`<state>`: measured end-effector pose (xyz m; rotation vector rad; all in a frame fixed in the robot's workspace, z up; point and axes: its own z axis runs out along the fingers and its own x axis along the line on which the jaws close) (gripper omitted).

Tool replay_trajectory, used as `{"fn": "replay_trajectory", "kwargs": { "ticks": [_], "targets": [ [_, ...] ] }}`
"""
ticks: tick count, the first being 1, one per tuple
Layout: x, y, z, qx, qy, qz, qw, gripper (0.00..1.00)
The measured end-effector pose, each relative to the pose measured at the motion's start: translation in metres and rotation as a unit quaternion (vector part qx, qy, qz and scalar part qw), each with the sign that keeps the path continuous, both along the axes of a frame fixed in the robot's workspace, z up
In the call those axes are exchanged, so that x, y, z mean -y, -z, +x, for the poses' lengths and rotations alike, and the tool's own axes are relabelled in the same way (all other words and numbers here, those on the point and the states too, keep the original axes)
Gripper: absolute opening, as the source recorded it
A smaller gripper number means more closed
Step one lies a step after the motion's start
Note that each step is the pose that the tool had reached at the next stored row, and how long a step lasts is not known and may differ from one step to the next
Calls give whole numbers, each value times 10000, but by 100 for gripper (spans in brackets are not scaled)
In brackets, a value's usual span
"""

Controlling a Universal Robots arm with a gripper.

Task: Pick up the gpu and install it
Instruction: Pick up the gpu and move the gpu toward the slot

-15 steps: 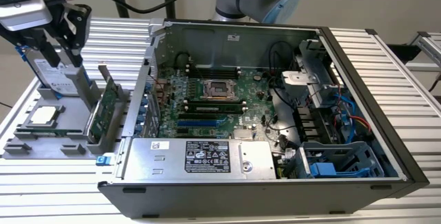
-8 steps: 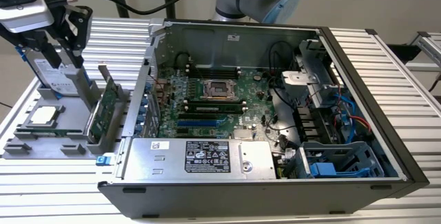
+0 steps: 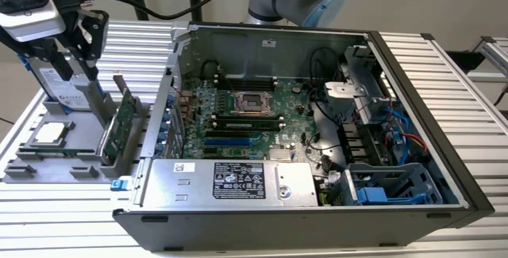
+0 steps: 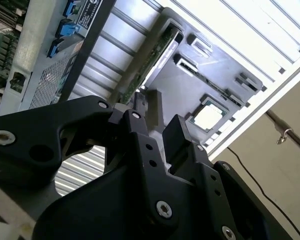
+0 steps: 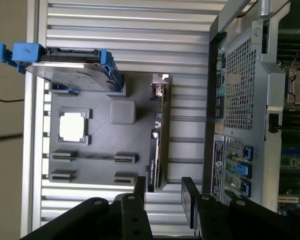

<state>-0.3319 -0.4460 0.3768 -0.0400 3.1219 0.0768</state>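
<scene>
The gpu [image 3: 125,122] stands on its edge in a slot of the grey holder [image 3: 47,166], at the exterior view's left, beside the open computer case [image 3: 317,216]. In the first wrist view the gpu [image 5: 157,132] shows edge-on, with its green board and black cooler. My gripper [image 3: 80,76] hangs above the holder, apart from the card and behind it. The gripper [image 5: 165,192] is open, nothing is between its black fingers [image 5: 139,189], and it lines up with one end of the card. In the second wrist view the gripper [image 4: 160,114] is short of the gpu [image 4: 154,56].
A silver hard drive [image 5: 70,70] in a blue frame and a square CPU chip [image 5: 72,125] also sit in the holder. Inside the case lies the motherboard [image 3: 238,121] with an open CPU socket, blue slots, cables and a power supply [image 3: 230,183]. Ribbed aluminium table [image 3: 444,74] surrounds it.
</scene>
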Motion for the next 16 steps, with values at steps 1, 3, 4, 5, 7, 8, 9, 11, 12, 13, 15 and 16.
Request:
{"fn": "replay_trajectory", "kwargs": {
  "ticks": [1, 3, 4, 5, 7, 8, 9, 11, 12, 13, 15, 16],
  "targets": [
    [-1, 10, 2, 0, 0, -1, 10000, 100],
    [-3, 38, 4, 0, 0, -2, 10000, 100],
    [-4, 53, 4, 0, -1, -3, 10000, 100],
    [-6, 66, 5, 0, 0, -4, 10000, 100],
    [-10, 91, 6, -1, 0, -6, 10000, 100],
    [-11, 104, 8, 0, 0, -5, 10000, 100],
    [-13, 116, 11, 0, 0, -5, 10000, 100],
    [-16, 141, 18, 0, 0, -5, 10000, 100],
    [-18, 152, 20, 0, 1, -5, 10000, 100],
    [-19, 163, 25, 0, 0, -5, 10000, 100],
    [-21, 185, 34, 0, 0, -5, 10000, 100],
    [-22, 195, 39, 1, 0, -5, 10000, 100]
  ]
}}
